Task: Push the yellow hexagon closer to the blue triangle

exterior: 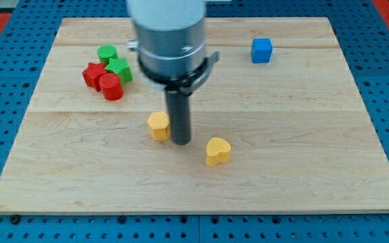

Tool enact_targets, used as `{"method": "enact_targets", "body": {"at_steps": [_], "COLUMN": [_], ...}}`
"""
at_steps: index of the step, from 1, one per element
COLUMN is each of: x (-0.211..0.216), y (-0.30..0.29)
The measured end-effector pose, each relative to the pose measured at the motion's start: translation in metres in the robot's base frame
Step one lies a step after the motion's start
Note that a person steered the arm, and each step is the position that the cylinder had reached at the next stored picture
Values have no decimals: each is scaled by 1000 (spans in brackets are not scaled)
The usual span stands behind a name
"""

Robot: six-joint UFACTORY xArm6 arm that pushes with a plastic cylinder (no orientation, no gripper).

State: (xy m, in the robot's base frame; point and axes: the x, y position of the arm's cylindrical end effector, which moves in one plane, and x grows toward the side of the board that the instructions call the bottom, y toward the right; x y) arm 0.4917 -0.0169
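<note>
The yellow hexagon [158,125] lies near the middle of the wooden board [302,135]. My tip [181,141] stands just to its right, touching or nearly touching its right side. A blue block [261,50], which looks like a cube, sits near the view's top right. No blue triangle can be made out; the arm's body hides part of the board's top middle.
A yellow heart [217,151] lies to the lower right of my tip. A cluster at the view's upper left holds a green cylinder [107,53], a green block [119,69], a red star [93,73] and a red cylinder [111,87].
</note>
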Motion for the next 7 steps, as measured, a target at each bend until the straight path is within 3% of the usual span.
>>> {"method": "enact_targets", "body": {"at_steps": [1,4,7], "x": [6,28,-27], "y": [1,-75,-44]}}
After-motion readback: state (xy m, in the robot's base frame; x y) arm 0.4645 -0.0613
